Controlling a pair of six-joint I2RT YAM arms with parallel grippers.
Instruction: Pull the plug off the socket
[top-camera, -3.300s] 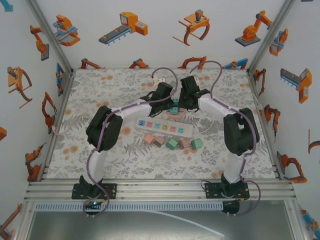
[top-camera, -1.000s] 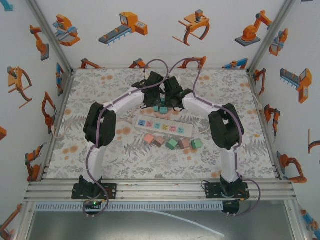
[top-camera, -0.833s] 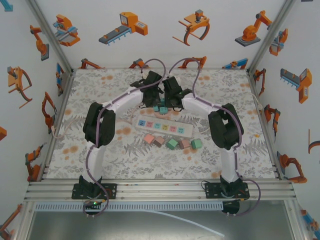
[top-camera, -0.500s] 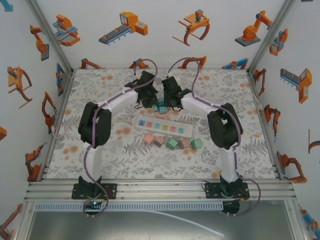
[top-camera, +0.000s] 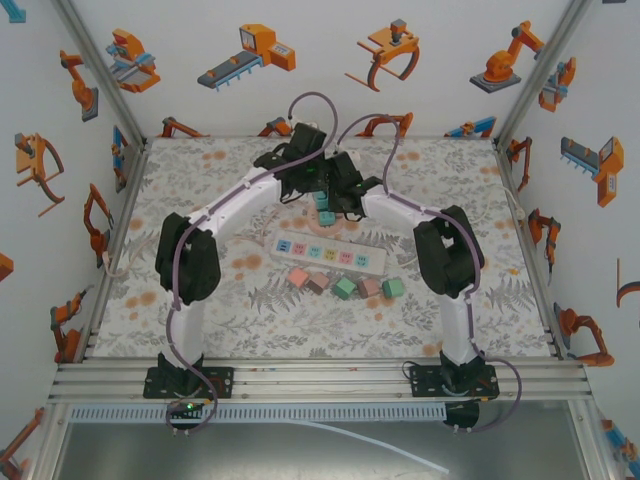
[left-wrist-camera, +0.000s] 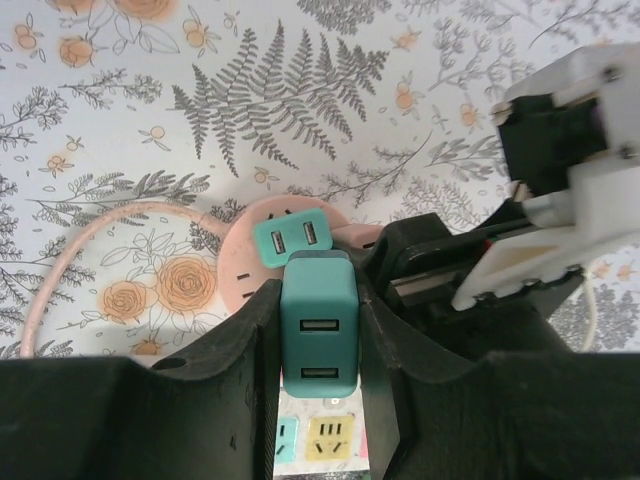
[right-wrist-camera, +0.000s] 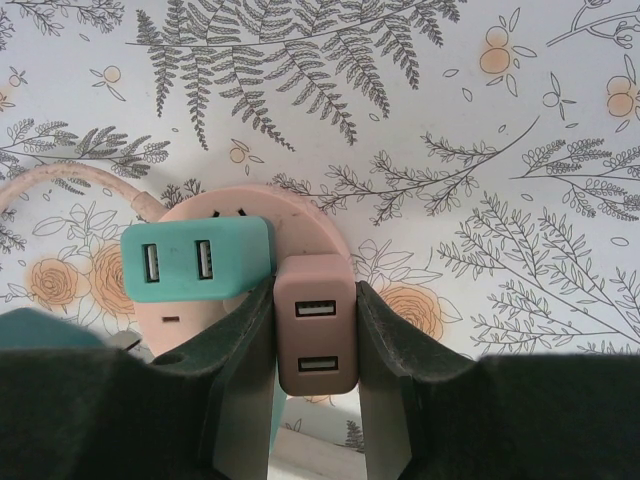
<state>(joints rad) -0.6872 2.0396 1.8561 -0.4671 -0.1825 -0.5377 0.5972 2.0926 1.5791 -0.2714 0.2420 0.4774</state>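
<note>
A round pink socket (right-wrist-camera: 300, 215) with a pink cable (right-wrist-camera: 60, 178) lies on the flowered table. A light teal plug (right-wrist-camera: 195, 262) sits in it. My right gripper (right-wrist-camera: 315, 345) is shut on a pink two-port plug (right-wrist-camera: 315, 330) standing at the socket's right edge. My left gripper (left-wrist-camera: 318, 340) is shut on a dark teal two-port plug (left-wrist-camera: 318, 325). That plug looks held above the round socket (left-wrist-camera: 245, 265), just near of the light teal plug (left-wrist-camera: 292, 238). In the top view both grippers meet at the back middle, around the teal plugs (top-camera: 323, 205).
A white power strip (top-camera: 330, 252) with coloured sockets lies in front of the grippers. Several loose coloured cube plugs (top-camera: 345, 287) are lined up nearer still. The right gripper's white and black body (left-wrist-camera: 560, 150) sits close to the right of my left fingers.
The left arm has stretched further back and its wrist has risen, with the dark teal plug still in its fingers. The right arm has moved to the left and slightly down.
</note>
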